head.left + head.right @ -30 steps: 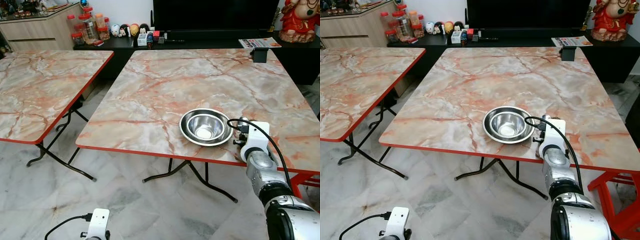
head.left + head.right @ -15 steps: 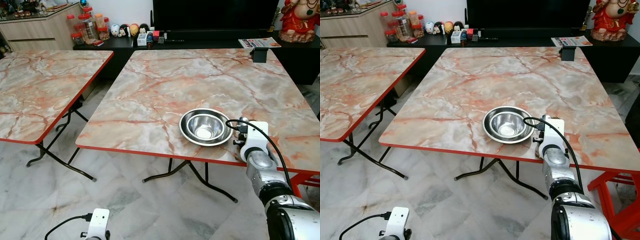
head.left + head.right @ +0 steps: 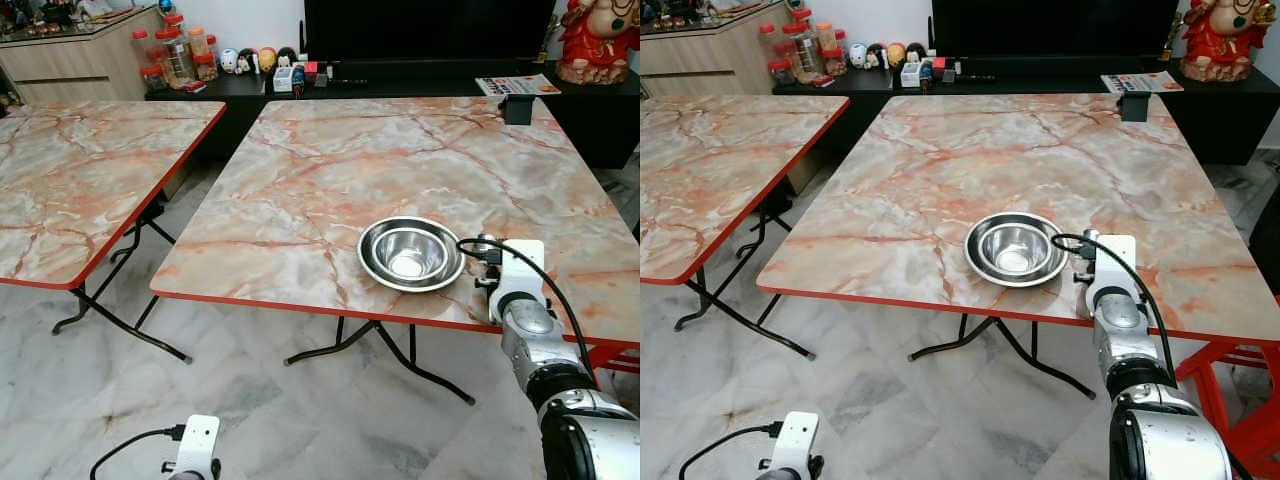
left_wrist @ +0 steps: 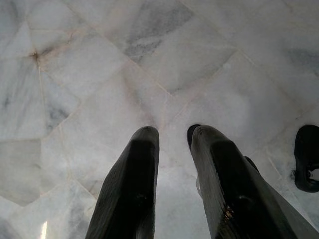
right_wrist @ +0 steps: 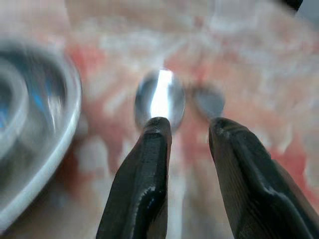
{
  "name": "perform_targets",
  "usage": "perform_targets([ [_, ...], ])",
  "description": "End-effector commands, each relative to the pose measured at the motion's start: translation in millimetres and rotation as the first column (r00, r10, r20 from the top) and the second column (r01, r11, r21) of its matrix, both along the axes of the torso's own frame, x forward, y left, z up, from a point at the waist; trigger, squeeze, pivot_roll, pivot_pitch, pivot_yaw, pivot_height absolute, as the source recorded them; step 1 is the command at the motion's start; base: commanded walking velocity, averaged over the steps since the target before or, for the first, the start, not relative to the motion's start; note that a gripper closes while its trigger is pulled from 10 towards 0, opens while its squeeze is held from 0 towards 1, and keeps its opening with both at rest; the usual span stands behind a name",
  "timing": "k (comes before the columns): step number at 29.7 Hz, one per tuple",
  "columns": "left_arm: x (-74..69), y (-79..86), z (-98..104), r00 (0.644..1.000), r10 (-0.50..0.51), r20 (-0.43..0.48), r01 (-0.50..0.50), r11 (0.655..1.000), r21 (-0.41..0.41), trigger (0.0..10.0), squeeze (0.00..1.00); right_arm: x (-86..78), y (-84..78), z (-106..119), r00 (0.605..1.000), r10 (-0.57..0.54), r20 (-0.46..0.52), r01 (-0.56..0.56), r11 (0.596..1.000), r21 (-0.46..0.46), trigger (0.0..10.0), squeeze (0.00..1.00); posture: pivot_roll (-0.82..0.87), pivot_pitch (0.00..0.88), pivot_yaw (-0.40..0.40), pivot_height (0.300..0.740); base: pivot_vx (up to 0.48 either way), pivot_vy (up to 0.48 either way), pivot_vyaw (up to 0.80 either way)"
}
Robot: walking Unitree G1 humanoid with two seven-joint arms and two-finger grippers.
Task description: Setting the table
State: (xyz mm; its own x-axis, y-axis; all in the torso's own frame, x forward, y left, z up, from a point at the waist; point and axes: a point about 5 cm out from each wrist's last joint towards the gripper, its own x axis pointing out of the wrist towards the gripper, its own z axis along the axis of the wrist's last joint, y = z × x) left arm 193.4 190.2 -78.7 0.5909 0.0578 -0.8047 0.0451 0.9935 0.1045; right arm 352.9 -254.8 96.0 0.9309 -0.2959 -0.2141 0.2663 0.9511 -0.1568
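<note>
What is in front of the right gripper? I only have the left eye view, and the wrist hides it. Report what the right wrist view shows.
Observer: A metal spoon lies on the marble table just past the tips of the right gripper. The picture is blurred.
Operator: Say whether the fingers grip it.
Observer: No. The fingers stand apart, and the spoon's bowl sits beyond one fingertip, not between them.
Operator: Place the steel dish from there.
Observer: The rim of the steel dish curves close beside the spoon, apart from it.
Operator: Give me the left gripper.
Observer: The left gripper hangs over the marble floor, holding nothing.
</note>
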Motion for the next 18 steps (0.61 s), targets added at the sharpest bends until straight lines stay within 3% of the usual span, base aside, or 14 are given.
perform_targets([
  [1, 0.1, 6.7, 0.8, 1.000, 0.003, -0.009, -0.003, 1.000, 0.013, 10.0, 0.00, 9.6, 3.8, 22.6, 0.992, 0.013, 0.125, -0.013, 1.000, 0.001, 10.0, 0.00, -0.09, 0.000, 0.085, 0.740, 0.000, 0.000, 0.00],
  [2, 0.0, 6.7, 0.8, 1.000, 0.004, -0.009, -0.004, 1.000, 0.013, 10.0, 0.00, 11.2, 4.5, 34.0, 0.977, 0.007, 0.214, -0.009, 1.000, 0.006, 10.0, 0.00, -0.09, 0.000, 0.085, 0.740, 0.000, 0.000, 0.00],
  [4, -0.1, 6.5, 0.6, 1.000, 0.004, -0.010, -0.004, 1.000, 0.012, 10.0, 0.00, 10.8, 4.6, 42.3, 0.959, -0.001, 0.285, -0.004, 1.000, 0.018, 10.0, 0.00, -0.09, 0.000, 0.086, 0.740, 0.000, 0.000, 0.00],
  [8, -0.3, 5.0, 0.3, 1.000, 0.004, -0.011, -0.004, 1.000, 0.007, 10.0, 0.00, 5.1, 2.7, 42.7, 0.943, -0.018, 0.332, 0.016, 1.000, 0.008, 10.0, 0.00, -0.10, 0.000, 0.084, 0.740, 0.000, 0.000, 0.00],
  [14, 0.1, 3.3, 0.3, 1.000, 0.003, -0.010, -0.003, 1.000, 0.001, 10.0, 0.00, -7.2, -13.3, 31.0, 0.948, -0.086, 0.306, 0.099, 0.995, -0.025, 10.0, 0.00, -0.11, 0.000, 0.084, 0.740, 0.000, 0.000, 0.00],
  [16, 0.0, 2.6, 0.1, 1.000, 0.001, -0.011, -0.001, 1.000, -0.004, 10.0, 0.00, -19.1, -33.9, 23.1, 0.945, -0.184, 0.270, 0.206, 0.977, -0.055, 10.0, 0.00, -0.11, 0.000, 0.086, 0.740, 0.000, 0.000, 0.00],
  [18, -0.2, 2.2, 0.0, 1.000, -0.002, -0.013, 0.002, 1.000, -0.006, 10.0, 0.00, -22.8, -40.5, 21.6, 0.940, -0.214, 0.264, 0.237, 0.970, -0.056, 10.0, 0.00, -0.11, 0.000, 0.086, 0.740, 0.000, 0.000, 0.00],
])
